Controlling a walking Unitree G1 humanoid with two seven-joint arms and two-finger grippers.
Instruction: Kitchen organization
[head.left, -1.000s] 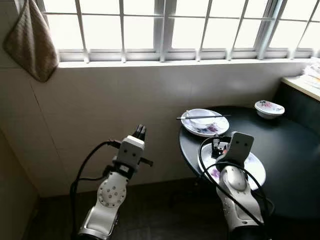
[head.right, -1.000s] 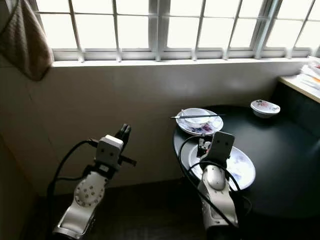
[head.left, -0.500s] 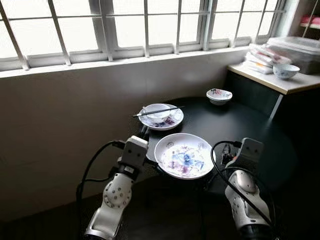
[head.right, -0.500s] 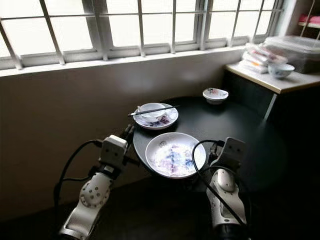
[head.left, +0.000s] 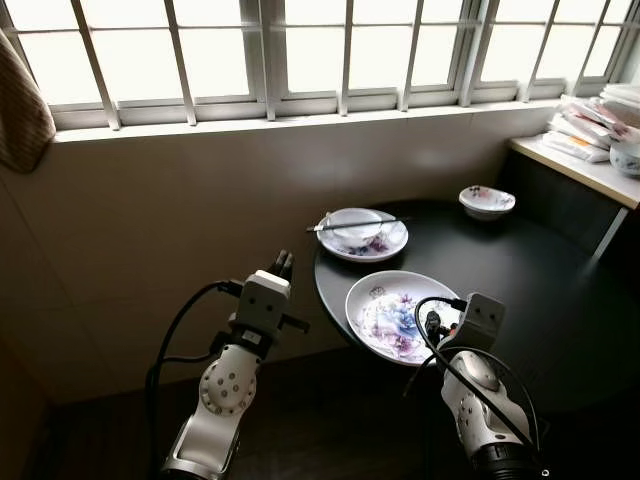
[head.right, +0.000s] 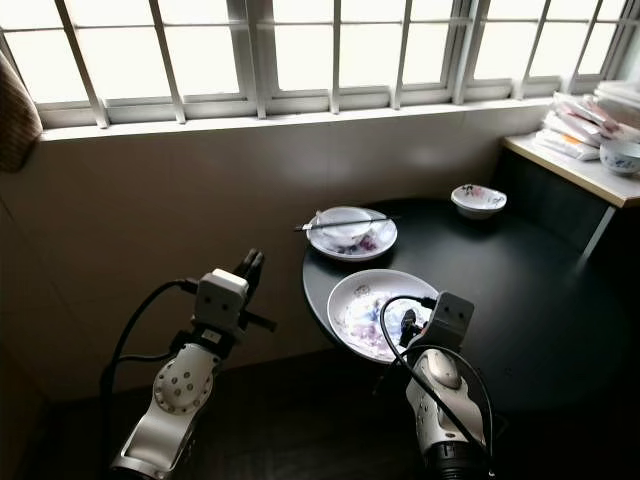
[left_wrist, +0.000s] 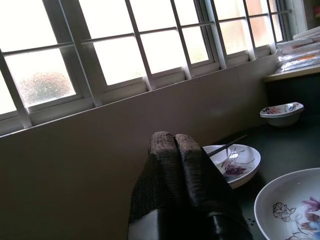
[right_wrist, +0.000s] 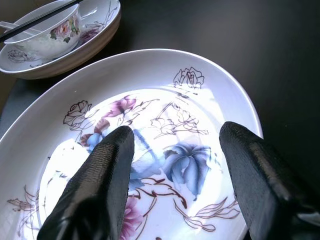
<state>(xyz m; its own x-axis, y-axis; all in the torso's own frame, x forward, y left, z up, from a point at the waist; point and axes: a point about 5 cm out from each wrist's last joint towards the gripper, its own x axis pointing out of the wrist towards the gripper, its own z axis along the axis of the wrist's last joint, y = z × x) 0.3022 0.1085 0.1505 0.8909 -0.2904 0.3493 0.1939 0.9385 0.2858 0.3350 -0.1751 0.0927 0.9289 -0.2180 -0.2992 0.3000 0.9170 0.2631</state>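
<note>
A large floral plate (head.left: 392, 312) lies at the near edge of the round black table (head.left: 545, 285). My right gripper (right_wrist: 177, 131) hangs open just above this plate's right part, its two black fingers (right_wrist: 107, 165) spread wide over the painted flowers. Behind it stands a second plate (head.left: 385, 243) holding a small bowl (head.left: 352, 225) with chopsticks (head.left: 360, 224) laid across it. A small patterned bowl (head.left: 487, 200) sits further back on the table. My left gripper (head.left: 283, 264) is raised left of the table, off its edge, with its fingers (left_wrist: 175, 150) pressed together on nothing.
A barred window (head.left: 300, 50) runs along the wall behind the table. At the right, a light counter (head.left: 575, 165) carries stacked packets (head.left: 592, 118) and a bowl (head.left: 628, 155). A cloth (head.left: 20, 115) hangs at the upper left. Dark floor lies below my arms.
The camera has swung back to the left, so the table sits further right in view. My right gripper, which was beside the floral plate, now stands over its right part.
</note>
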